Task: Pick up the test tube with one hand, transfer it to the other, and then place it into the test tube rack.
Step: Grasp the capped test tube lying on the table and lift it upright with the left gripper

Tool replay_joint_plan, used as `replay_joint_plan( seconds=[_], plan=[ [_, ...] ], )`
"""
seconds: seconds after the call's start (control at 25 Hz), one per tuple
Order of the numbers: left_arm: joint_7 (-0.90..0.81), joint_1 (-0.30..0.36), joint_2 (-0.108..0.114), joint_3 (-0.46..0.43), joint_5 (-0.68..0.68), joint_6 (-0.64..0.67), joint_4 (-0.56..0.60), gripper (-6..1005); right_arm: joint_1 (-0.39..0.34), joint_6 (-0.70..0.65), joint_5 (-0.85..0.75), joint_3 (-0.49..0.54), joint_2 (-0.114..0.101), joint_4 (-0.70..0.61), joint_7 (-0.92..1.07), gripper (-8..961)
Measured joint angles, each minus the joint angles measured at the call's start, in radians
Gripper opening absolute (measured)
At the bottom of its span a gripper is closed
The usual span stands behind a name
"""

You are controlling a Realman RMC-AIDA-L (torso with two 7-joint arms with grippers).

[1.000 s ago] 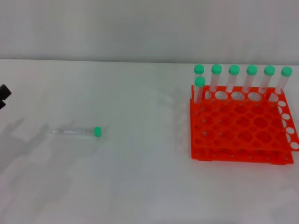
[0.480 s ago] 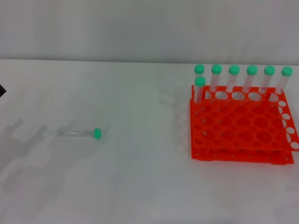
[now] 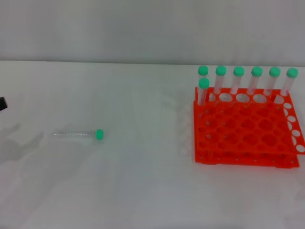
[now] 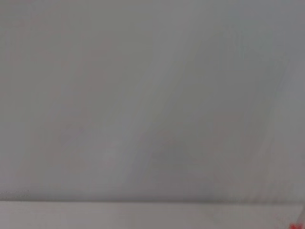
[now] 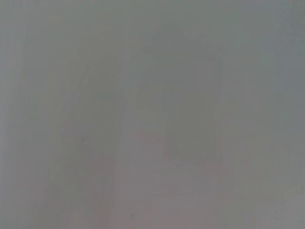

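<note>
The test tube (image 3: 76,135) lies flat on the white table at the left, its green cap (image 3: 99,134) pointing right. The orange-red rack (image 3: 245,129) stands at the right with several green-capped tubes (image 3: 238,80) upright along its back row. A small corner of it shows in the left wrist view (image 4: 299,225). Only a black sliver of my left gripper (image 3: 2,103) shows at the left edge of the head view, well left of the lying tube and apart from it. My right gripper is out of view.
The white table (image 3: 143,181) runs back to a grey wall (image 3: 143,28). The right wrist view shows only a plain grey surface. One upright tube (image 3: 203,90) stands in the rack's second row at its left corner.
My left gripper has drawn back to the left, almost out of the head view. The lying tube and the rack have not moved.
</note>
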Motion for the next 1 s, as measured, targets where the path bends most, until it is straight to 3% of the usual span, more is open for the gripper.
replay_joint_plan(
  seconds=[0.48, 0.72, 1.0],
  plan=[
    [-0.015, -0.033, 0.024, 0.001, 0.076, 0.126, -0.24, 894, -0.002, -0.023, 0.001, 0.0, 0.003, 0.016, -0.007, 841],
    [0.064, -0.159, 0.05, 0.003, 0.357, 0.165, -0.399, 894, 0.006, -0.026, 0.005, 0.0, 0.004, 0.024, -0.007, 837],
    [0.255, -0.318, 0.067, 0.003, 0.621, 0.158, -0.381, 894, 0.028, 0.033, 0.007, -0.002, 0.007, 0.027, -0.009, 833]
  ],
)
